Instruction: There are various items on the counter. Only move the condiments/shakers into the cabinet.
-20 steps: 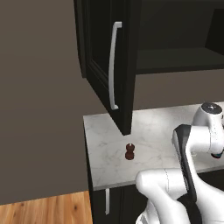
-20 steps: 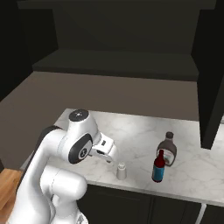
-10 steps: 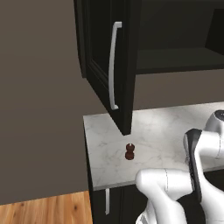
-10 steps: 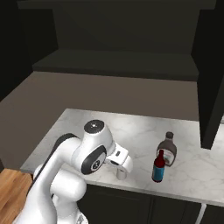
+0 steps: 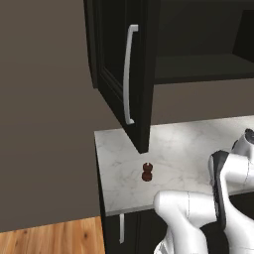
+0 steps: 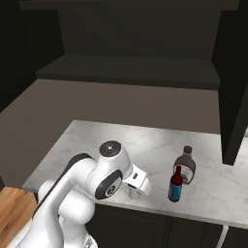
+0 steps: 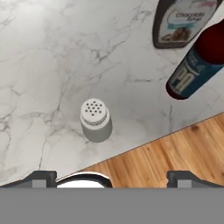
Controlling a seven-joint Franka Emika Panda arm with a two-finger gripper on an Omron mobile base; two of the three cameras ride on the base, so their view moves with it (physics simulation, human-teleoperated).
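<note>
In the hand view the whitish shaker [image 7: 95, 119] with its holed grey top stands upright on the marble counter [image 7: 52, 57], close to the front edge. My gripper [image 7: 113, 178] hangs above it, open, fingertips wide apart and empty. From the right base, the same shaker [image 6: 134, 194] peeks out under my hand. The dark brown bottle [image 6: 186, 164] and the teal-and-red object [image 6: 175, 185] stand just right of it. The red-brown knobbed shaker [image 5: 147, 171] stands alone near the counter's left end. The black upper cabinet [image 5: 198, 64] is open, its door [image 5: 119, 74] swung out with the silver handle [image 5: 129, 74].
Wood floor [image 7: 166, 153] lies below the counter edge. The open door's lower corner [image 5: 142, 146] hangs over the counter near the red-brown shaker. The cabinet shelf [image 6: 126, 72] is bare and dark. From the right base, my own arm [image 6: 92, 184] covers the counter's front left part.
My arm has swung right along the counter's front, and the hand now hangs over the whitish shaker. The items have not moved.
</note>
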